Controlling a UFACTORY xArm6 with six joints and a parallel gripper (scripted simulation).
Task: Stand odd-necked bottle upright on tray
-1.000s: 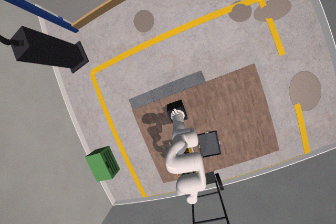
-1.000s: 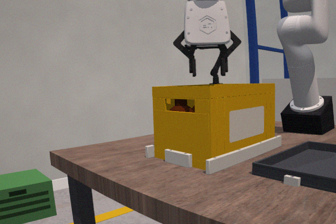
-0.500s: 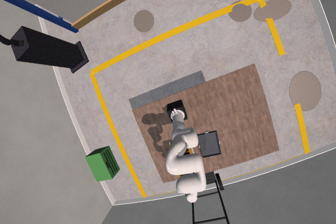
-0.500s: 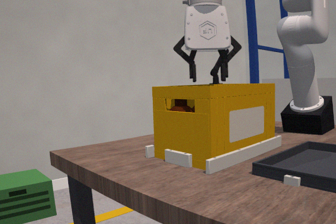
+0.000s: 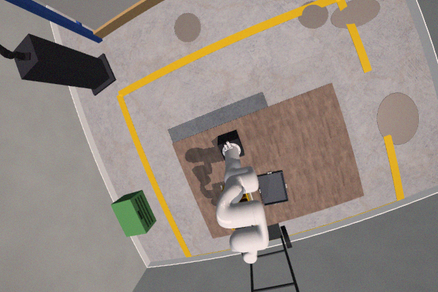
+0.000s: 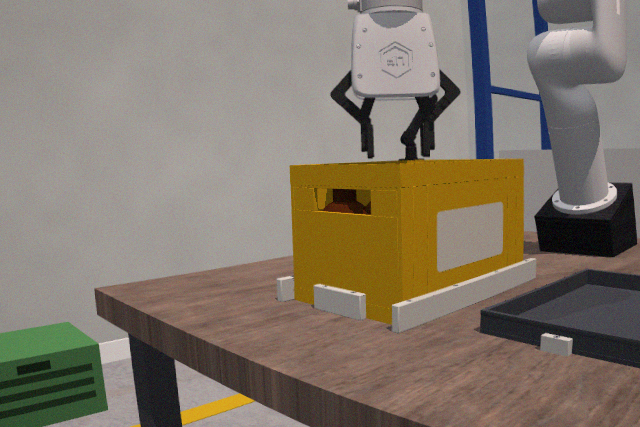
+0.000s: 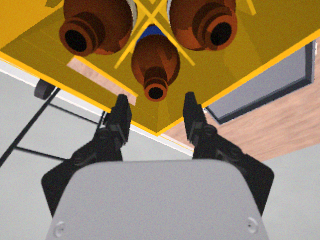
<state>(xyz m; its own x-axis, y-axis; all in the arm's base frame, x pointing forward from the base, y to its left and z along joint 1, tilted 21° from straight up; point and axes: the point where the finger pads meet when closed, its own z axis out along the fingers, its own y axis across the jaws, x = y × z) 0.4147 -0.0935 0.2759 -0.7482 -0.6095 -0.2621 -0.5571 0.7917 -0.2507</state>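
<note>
The yellow crate [image 6: 346, 257] [image 7: 222, 75] stands level on the table. Three brown bottles show in the wrist view, mouths up in the crate: a left one [image 7: 112, 30], a right one [image 7: 192, 27] and a middle one [image 7: 155, 60] in the near corner. The middle mouth looks smaller; whether its neck is thinner or just lower I cannot tell. The other bottles are out of view. My gripper [image 6: 398, 148] [image 7: 156, 103] is open and empty, pointing down just above the crate, its fingertips either side of the middle mouth in the wrist view. The dark tray [image 5: 274, 188] [image 6: 594, 303] [image 7: 280, 77] is empty.
White strips [image 6: 462, 290] line the crate's foot, and a small white block [image 6: 556, 344] sits at the tray's edge. The crate's rim and dividers [image 7: 150, 15] stand close below the fingers. The arm [image 5: 242, 216] covers most of the crate in the top view.
</note>
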